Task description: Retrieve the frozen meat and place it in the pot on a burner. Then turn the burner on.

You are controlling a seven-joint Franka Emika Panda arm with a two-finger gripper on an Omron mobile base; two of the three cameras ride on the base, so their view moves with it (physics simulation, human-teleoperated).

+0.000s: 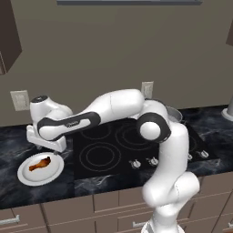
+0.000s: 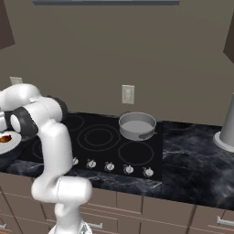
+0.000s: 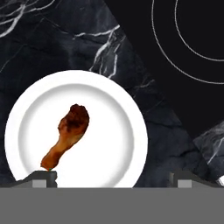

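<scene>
The frozen meat (image 3: 68,135), a small orange-brown drumstick, lies on a flat white plate (image 3: 114,131) on the dark marble counter left of the stove. My gripper (image 3: 113,179) hovers above the plate's near side, open, with nothing between its fingertips (image 3: 43,176). From the left base view, the gripper (image 1: 53,150) hangs just over the plate (image 1: 52,172) and the meat (image 1: 39,164). The grey pot (image 2: 137,125) sits on the stove's back right burner, far from the hand; the arm partly hides the pot (image 1: 175,113).
The black glass stove (image 1: 104,152) has a row of knobs (image 2: 109,167) along its front edge. A wall outlet (image 2: 128,94) is behind the stove. A grey cone-shaped object (image 2: 227,128) stands at the far right of the counter.
</scene>
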